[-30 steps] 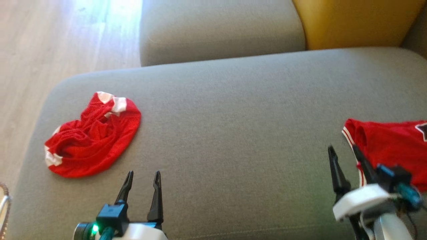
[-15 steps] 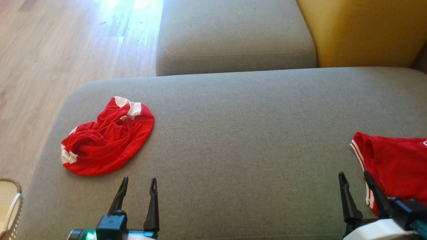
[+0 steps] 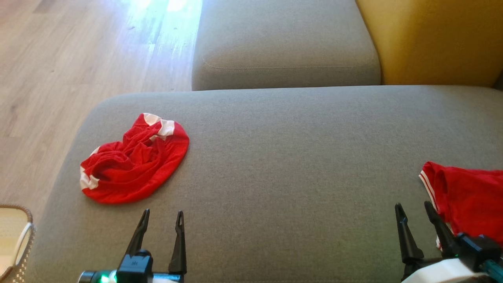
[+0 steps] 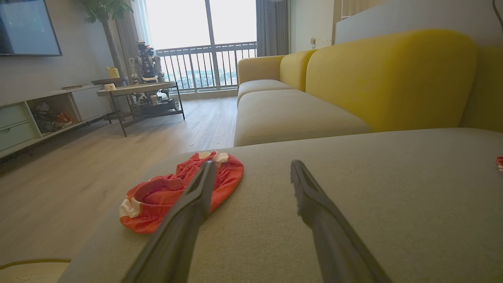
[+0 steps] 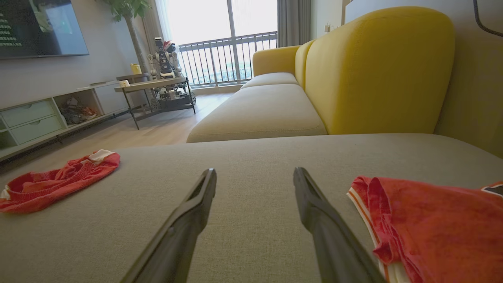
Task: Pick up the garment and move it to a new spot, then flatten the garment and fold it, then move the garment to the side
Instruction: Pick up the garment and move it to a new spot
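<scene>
Shift: the whole head view has slid sideways, so the camera has turned rather than the cloth moved; both red pieces keep their places on the wide grey fabric sofa seat (image 3: 294, 165).
Right tool: a second ago the right tool (image 3: 412, 204) leaned with one finger across the flatter red garment with white-striped edging (image 3: 467, 196). It now stands straighter, just beside that garment's edge at the seat's right end, with its jaws spread and nothing in them.
Left tool: the left tool (image 3: 163, 212) is released and empty, and hangs over the seat.
Crumpled garment: the bunched red mesh garment with white trim (image 3: 133, 165) lies in a heap toward the seat's left end, near the left tool's tips but not touching them.
Reading: the piece at the right end looks finished and set aside, and the heap looks like the next job.
Stage: that garment is probably yet to be picked up, with flattening and folding still ahead.
Caution: loose mesh may snag or come up in layers.
</scene>
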Robot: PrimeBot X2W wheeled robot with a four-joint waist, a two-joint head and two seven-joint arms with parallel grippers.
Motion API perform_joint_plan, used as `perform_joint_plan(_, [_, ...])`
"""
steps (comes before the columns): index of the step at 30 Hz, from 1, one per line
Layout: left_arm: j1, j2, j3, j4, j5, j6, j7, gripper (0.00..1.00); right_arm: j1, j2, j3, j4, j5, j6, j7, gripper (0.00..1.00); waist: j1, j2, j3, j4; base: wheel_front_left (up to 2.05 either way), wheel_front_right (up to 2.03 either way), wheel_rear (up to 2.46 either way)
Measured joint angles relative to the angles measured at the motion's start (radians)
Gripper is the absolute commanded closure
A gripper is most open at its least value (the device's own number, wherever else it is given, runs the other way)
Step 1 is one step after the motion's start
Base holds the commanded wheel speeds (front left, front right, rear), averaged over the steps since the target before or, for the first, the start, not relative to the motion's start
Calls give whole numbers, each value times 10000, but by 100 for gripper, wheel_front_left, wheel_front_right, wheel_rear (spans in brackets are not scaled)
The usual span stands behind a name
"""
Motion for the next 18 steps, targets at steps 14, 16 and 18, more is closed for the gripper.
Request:
perform_joint_plan(14, [-1, 163, 27, 98, -17, 184, 0, 0, 293, 12, 176, -77, 313, 0, 2, 0, 0, 0, -21, 1468, 0, 0, 0])
perform_joint_plan(16, [-2, 169, 59, 81, -98, 186, 0, 0, 297, 13, 268, -73, 328, 0, 2, 0, 0, 0, -2, 1776, 0, 0, 0])
perform_joint_plan(18, [-3, 184, 92, 63, -102, 186, 0, 0, 298, 17, 355, -36, 447, 0, 2, 0, 0, 0, 19, 2077, 0, 0, 0])
